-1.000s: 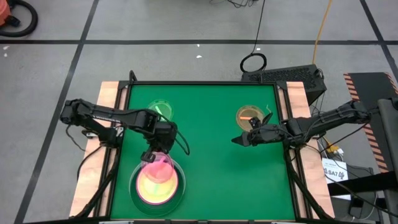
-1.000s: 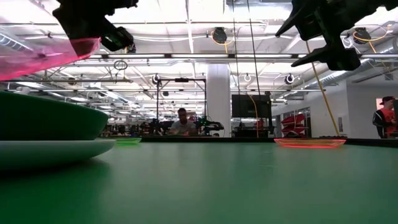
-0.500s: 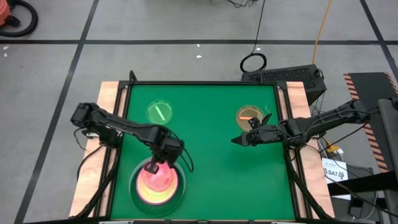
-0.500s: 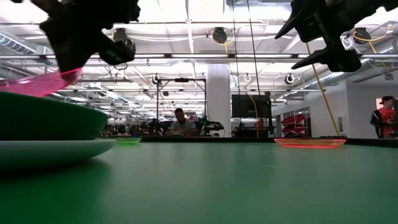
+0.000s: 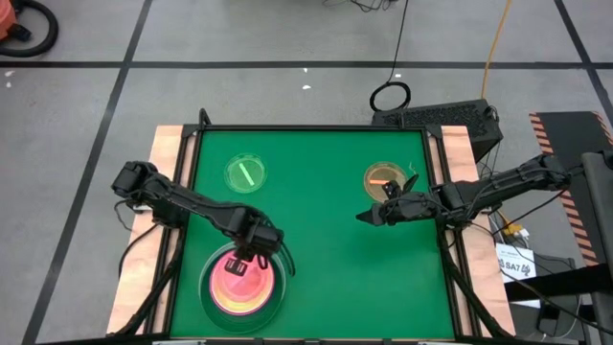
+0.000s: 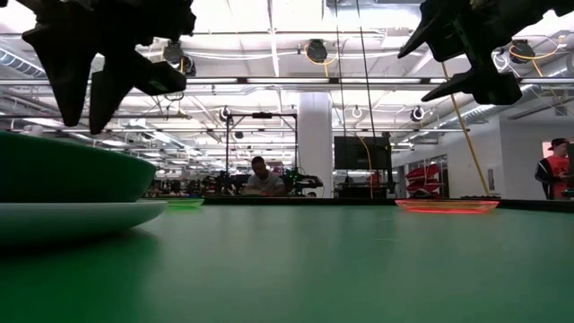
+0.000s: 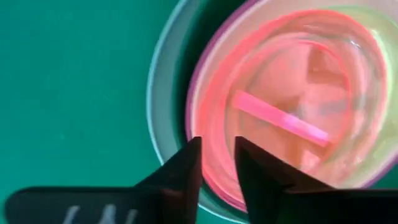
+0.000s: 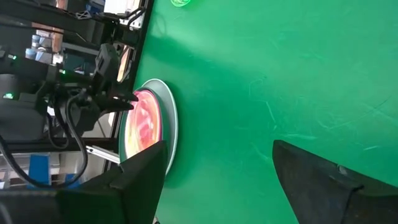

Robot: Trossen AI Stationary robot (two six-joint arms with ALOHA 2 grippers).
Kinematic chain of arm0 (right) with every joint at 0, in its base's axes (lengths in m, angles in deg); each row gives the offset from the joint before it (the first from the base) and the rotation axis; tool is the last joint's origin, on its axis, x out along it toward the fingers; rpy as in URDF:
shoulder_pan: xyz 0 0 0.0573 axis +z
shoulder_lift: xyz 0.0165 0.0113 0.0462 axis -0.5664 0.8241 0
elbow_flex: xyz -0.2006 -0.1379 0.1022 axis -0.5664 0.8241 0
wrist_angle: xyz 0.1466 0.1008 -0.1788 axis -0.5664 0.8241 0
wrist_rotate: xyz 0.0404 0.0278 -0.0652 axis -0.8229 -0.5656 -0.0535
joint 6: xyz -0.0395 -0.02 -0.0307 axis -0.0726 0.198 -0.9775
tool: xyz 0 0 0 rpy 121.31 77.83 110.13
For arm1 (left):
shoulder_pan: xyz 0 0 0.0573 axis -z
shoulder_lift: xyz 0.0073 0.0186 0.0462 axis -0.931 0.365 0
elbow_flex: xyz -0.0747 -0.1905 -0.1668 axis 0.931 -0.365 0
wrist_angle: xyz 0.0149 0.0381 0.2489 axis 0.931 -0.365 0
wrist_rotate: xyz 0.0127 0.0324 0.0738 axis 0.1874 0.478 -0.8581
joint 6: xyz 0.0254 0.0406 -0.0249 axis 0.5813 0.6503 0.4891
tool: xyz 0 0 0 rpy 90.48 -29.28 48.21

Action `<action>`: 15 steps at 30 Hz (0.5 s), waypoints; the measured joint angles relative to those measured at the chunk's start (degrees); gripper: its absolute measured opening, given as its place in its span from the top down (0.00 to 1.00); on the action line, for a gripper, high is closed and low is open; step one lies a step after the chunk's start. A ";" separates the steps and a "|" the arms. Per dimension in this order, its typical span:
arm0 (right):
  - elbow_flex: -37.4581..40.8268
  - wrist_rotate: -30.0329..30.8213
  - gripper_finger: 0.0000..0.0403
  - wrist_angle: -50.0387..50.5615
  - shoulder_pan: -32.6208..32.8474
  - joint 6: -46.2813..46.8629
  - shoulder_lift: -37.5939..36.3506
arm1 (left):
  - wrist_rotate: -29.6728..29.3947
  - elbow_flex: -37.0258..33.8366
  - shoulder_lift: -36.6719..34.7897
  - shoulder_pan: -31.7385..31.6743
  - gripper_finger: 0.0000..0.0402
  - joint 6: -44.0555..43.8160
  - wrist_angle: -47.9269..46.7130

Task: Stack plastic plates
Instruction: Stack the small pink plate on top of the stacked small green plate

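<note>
The translucent hot-pink plastic plate (image 5: 239,281) sits nested atop the stack of round plates (image 7: 163,118) at the table's (image 5: 326,249) near-left. The left gripper (image 5: 246,257) hovers over its rim, fingers parted a little, grasping nothing. The right gripper (image 5: 369,216) waits mid-right, fingers spread wide. The remaining small translucent green plate (image 5: 245,173) and orange plate (image 5: 382,177) look light, stiff and slippery; pinching the raised rim seems best.

The desk (image 5: 326,259) wore a matt green covering, faintly scratched in the right wrist view, with bare pale wood along its side edges. The stacked plates (image 5: 241,285) were glossy plastic, the pink top one translucent. The small green plate (image 5: 246,173) and orange plate (image 5: 383,177) looked translucent and shiny too.
</note>
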 joint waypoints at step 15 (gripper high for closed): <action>0.00 -0.06 0.30 -0.13 -2.59 1.60 -0.97 | -1.74 0.00 -0.17 -1.57 0.63 -13.90 2.22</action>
